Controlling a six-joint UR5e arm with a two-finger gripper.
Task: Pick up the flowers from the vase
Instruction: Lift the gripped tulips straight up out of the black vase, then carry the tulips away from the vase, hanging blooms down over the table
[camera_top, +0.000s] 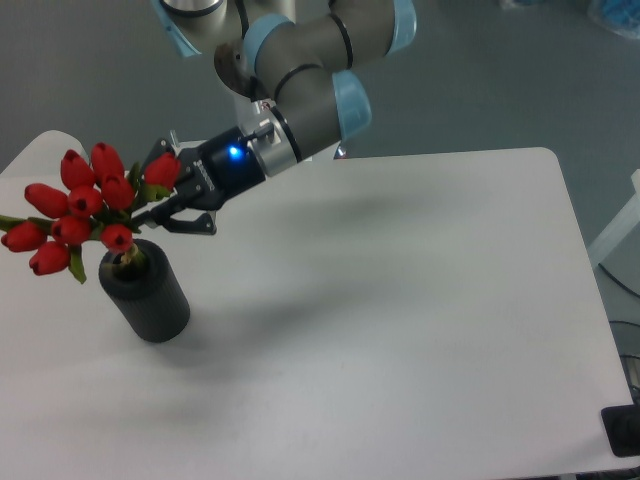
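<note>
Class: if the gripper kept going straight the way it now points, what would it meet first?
The gripper points left and slightly down, already closed on the flowers. Beyond the bunch lies only the table edge, though depth is uncertain.

A white table with rounded corners is seen, on which only the black vase is stood upright, just below and slightly left of the gripper, near the table's left edge.
</note>
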